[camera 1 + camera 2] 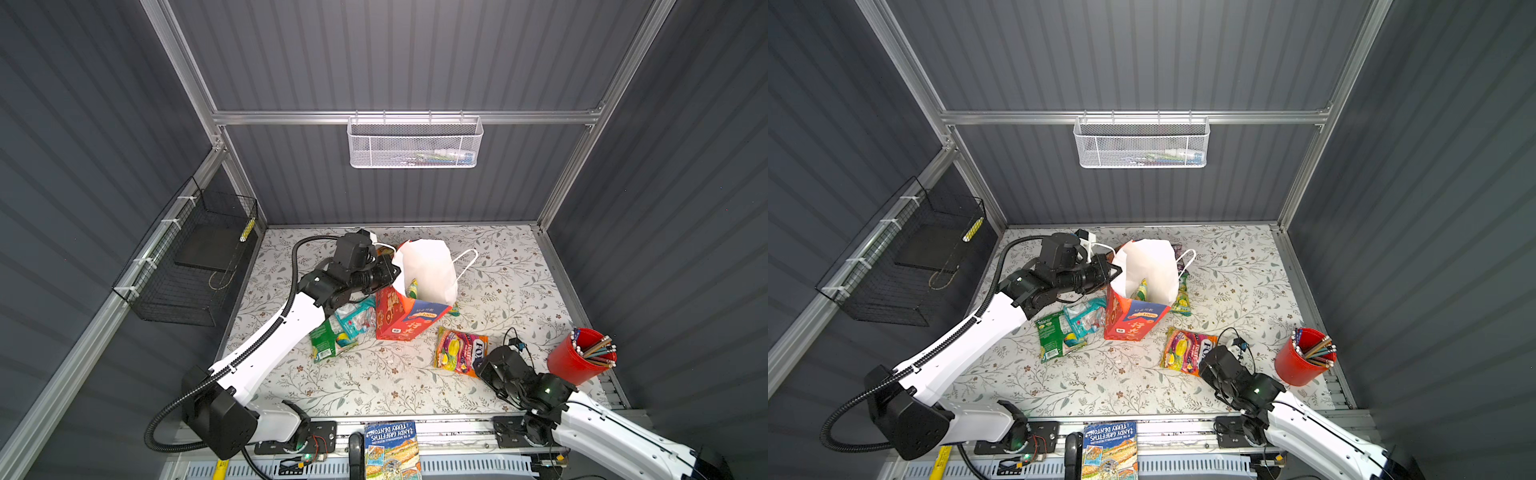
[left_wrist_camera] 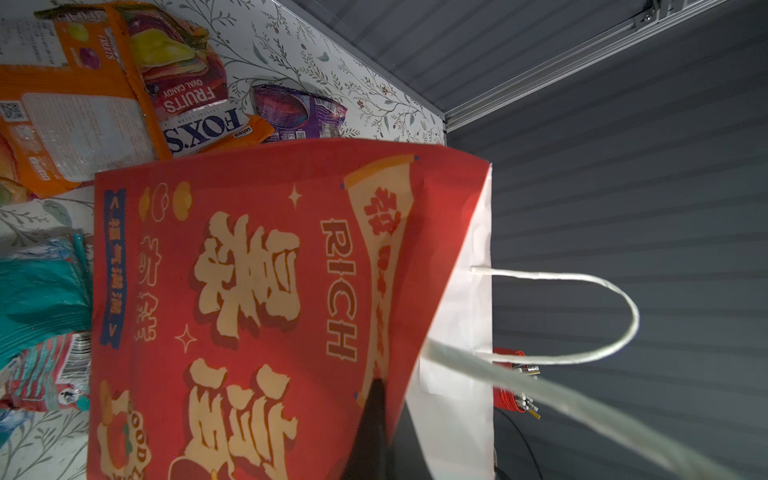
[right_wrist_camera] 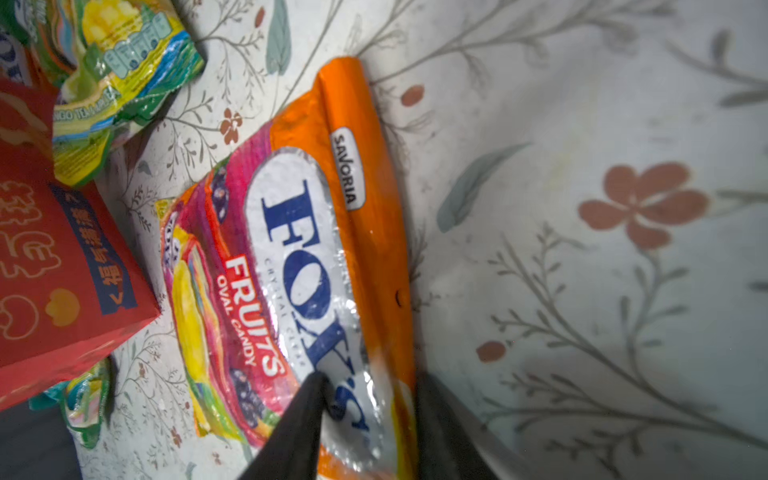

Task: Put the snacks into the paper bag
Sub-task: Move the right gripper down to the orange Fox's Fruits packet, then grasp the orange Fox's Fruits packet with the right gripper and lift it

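The floral table (image 1: pixel 374 386) carried most of the things. The bag (image 1: pixel 409 322) stood upright near its middle, mouth open and white inside. The left gripper (image 1: pixel 392 270) was clenched on the bag's rim at the left side; in the left wrist view one dark finger (image 2: pixel 374 415) pressed on the red outer wall. The book (image 1: pixel 390 451) lay at the front edge, off the floral cover. The cup (image 1: pixel 577 359), full of pencils, stood at the right edge.

A Fox's packet (image 1: pixel 459 351) lay flat in front of the bag and to its right, apart from it. The right gripper (image 3: pixel 369 376) was down on it, its jaws on either side of the packet's orange edge; whether they pinched it I could not tell. A green packet (image 1: pixel 330 343) and a teal packet (image 1: pixel 353 318) overlapped just left of the bag. An orange packet (image 2: pixel 75 116) and a purple packet (image 2: pixel 299 112) lay behind it. A yellow-green packet (image 1: pixel 411 287) was inside the bag.
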Controlling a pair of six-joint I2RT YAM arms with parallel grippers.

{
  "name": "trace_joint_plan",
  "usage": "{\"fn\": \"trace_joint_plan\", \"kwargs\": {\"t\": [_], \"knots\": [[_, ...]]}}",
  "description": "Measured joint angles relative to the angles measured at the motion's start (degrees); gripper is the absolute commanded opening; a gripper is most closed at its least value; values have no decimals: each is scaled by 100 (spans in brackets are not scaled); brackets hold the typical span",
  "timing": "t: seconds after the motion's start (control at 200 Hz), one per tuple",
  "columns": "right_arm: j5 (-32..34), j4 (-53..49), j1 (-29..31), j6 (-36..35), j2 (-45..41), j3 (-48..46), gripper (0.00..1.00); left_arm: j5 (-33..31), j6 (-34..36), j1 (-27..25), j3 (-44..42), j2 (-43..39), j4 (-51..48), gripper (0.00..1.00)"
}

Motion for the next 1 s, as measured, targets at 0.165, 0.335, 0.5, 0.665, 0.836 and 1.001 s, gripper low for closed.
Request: {"fn": "trace_joint_plan", "kwargs": {"t": [0.165, 0.335, 0.5, 0.665, 0.836, 1.001], "knots": [[-72, 149, -26, -31, -118, -85, 6, -13, 39, -2, 0, 0, -2, 0], [-116, 87, -33, -214, -468, -85, 0, -55, 101, 0, 0, 0, -7, 0], [-142, -155, -37, -516, -975, 33, 0, -63, 142, 0, 0, 0, -20, 0], [-72, -557, -37, -863, -1322, 551, 0, -81, 181, 0, 0, 0, -26, 0], [116, -944, -37, -1222, -1451, 1187, 0, -52, 234, 0, 2, 0, -15, 0], [302, -1165, -37, -1495, -1467, 1591, 0, 317, 227, 0, -4, 0, 186, 0]]}}
